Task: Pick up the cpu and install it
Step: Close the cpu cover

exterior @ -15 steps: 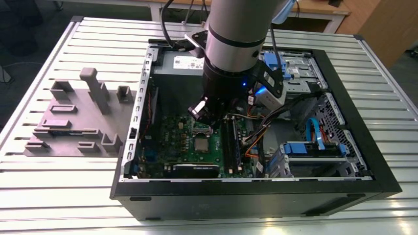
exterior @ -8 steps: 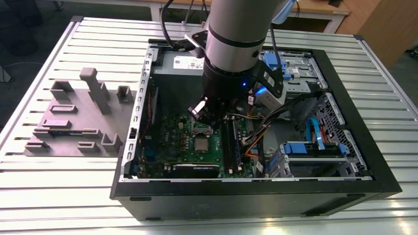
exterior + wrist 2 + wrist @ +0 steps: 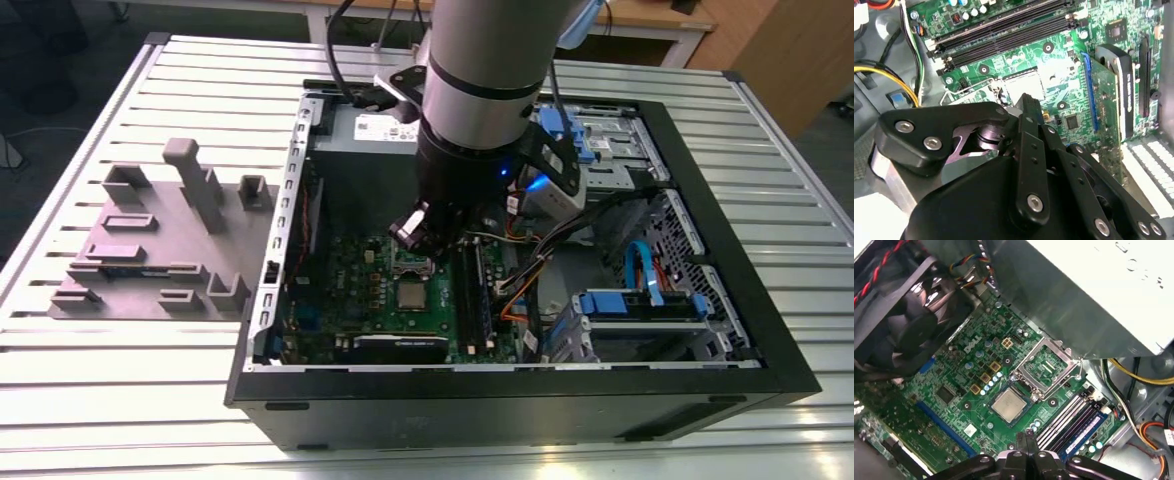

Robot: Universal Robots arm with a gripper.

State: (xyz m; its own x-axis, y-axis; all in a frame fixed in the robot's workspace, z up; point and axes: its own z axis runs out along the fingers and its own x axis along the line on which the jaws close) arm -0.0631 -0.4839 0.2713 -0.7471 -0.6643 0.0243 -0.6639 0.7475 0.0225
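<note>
The cpu (image 3: 411, 296) (image 3: 1010, 404), a small silvery square, lies flat in the socket of the green motherboard (image 3: 954, 375) inside the open computer case (image 3: 534, 400). The socket's metal hold-down frame (image 3: 1048, 365) stands flipped open beside it, toward the power supply. My gripper (image 3: 416, 238) (image 3: 1026, 435) (image 3: 1026, 102) hangs well above the board beside the cpu, apart from it. Its fingers are shut together with nothing between them. In the second wrist view the black finger linkage hides part of the socket.
A grey power supply (image 3: 367, 125) (image 3: 1094, 285) sits close behind the socket and a black fan (image 3: 909, 305) to one side. Memory sticks (image 3: 470, 280) (image 3: 1004, 30), a graphics card (image 3: 394, 347) (image 3: 1114, 85) and cables (image 3: 534, 290) surround it. A grey fixture block (image 3: 160, 240) lies on the slatted table.
</note>
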